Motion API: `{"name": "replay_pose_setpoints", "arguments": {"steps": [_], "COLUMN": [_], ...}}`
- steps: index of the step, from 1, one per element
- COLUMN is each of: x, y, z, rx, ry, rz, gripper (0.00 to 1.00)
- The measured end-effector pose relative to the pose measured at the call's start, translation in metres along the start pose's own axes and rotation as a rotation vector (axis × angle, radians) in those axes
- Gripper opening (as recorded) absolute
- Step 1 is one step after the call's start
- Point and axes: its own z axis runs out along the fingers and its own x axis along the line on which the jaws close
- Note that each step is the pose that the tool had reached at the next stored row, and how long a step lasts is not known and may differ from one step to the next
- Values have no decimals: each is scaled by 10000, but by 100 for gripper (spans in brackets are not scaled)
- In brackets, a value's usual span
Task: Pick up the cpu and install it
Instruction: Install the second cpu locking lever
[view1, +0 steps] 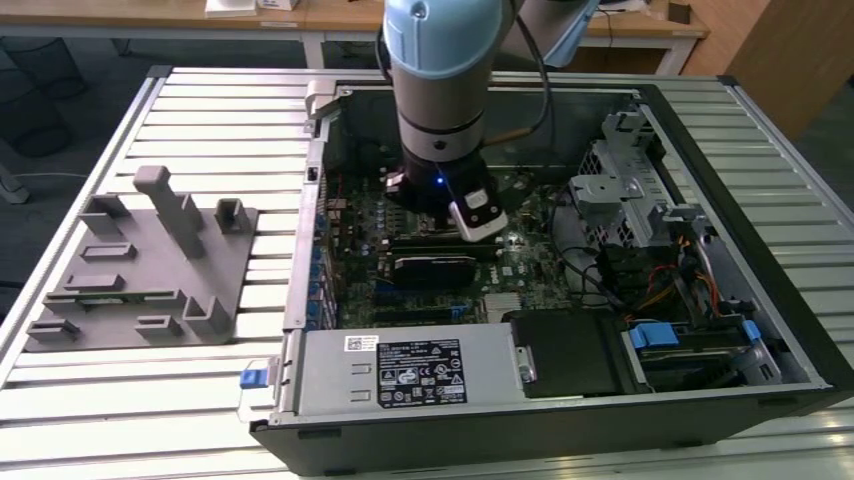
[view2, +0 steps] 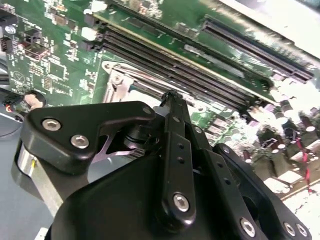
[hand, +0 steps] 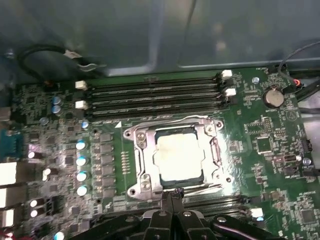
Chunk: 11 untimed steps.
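Inside the open computer case (view1: 747, 330) on the slatted table (view1: 200, 110) we have the arm (view1: 434, 90) reaching down over the motherboard (view1: 400, 290), with the grey fixture (view1: 147, 270) well apart on the exterior view's left. On that green board, in the first wrist view, we see the memory slots (hand: 155, 97) running beside the metal socket frame (hand: 175, 155), and the cpu (hand: 178, 157) lies flat within that frame, its pale silvery top facing up. Our gripper (hand: 172, 194) sits at the socket's near edge, just beside the cpu; its fingers (view2: 172, 117) are pressed together with nothing between them, and whether the tips touch the frame we cannot tell. We judge the chip placed, so the step in hand is about seating: we should keep the fingertips square to the socket, press only lightly and evenly, and avoid dragging sideways, since a tilted chip could bend the contacts beneath it or ride up on the frame's edge
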Motion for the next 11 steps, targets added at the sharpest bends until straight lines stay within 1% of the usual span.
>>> {"name": "replay_pose_setpoints", "arguments": {"steps": [7, 11], "x": [-73, -74], "y": [131, 237], "z": [42, 68], "rx": [206, 378], "ry": [-23, -43], "rz": [-19, -36], "gripper": [11, 11]}}
